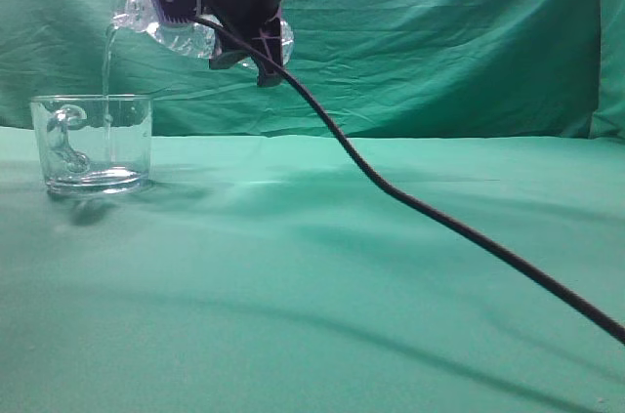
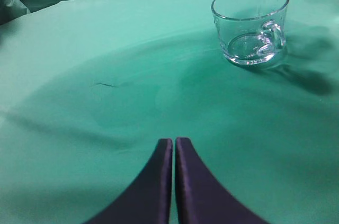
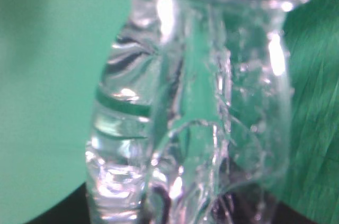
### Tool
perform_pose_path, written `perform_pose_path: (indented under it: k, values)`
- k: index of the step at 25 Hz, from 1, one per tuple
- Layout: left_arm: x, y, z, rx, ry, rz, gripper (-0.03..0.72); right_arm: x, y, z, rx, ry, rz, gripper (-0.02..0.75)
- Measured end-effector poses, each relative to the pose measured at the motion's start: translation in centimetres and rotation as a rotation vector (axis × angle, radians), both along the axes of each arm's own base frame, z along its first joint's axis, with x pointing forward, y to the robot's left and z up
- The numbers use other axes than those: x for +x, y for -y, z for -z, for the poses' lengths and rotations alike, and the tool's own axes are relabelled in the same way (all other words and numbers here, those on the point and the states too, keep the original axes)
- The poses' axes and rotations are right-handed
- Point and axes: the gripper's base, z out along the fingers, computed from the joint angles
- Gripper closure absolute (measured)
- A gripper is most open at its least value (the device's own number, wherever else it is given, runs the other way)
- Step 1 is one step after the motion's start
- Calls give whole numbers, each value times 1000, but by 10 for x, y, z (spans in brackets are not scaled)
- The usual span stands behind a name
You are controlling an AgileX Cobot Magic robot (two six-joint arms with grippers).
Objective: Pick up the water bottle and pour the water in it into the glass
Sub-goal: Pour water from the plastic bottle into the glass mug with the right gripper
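The clear glass mug (image 1: pixel 92 143) stands on the green cloth at the left, handle toward the camera; it also shows in the left wrist view (image 2: pixel 250 24). My right gripper (image 1: pixel 229 3) is shut on the clear water bottle (image 1: pixel 171 30), held tipped on its side above the mug with its mouth to the left. A thin stream of water (image 1: pixel 105 66) falls from the mouth into the mug. The bottle (image 3: pixel 185 128) fills the right wrist view, and the fingers show in part on both sides of it at the bottom edge. My left gripper (image 2: pixel 174 147) is shut and empty, low over the cloth short of the mug.
A black cable (image 1: pixel 439 218) runs from the right arm down across the table to the lower right. Green cloth (image 1: pixel 342 286) covers the table, and a green curtain (image 1: pixel 439 42) hangs behind.
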Motion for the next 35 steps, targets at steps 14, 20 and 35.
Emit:
perform_pose_path:
  k: [14,20,35]
  values:
    - [0,0,0,0,0,0,688,0,0,-1,-33,28,-19,403]
    - [0,0,0,0,0,0,688,1,0,-1,-37,32,-12,403]
    - [0,0,0,0,0,0,688,1,0,-1,-34,32,-12,403]
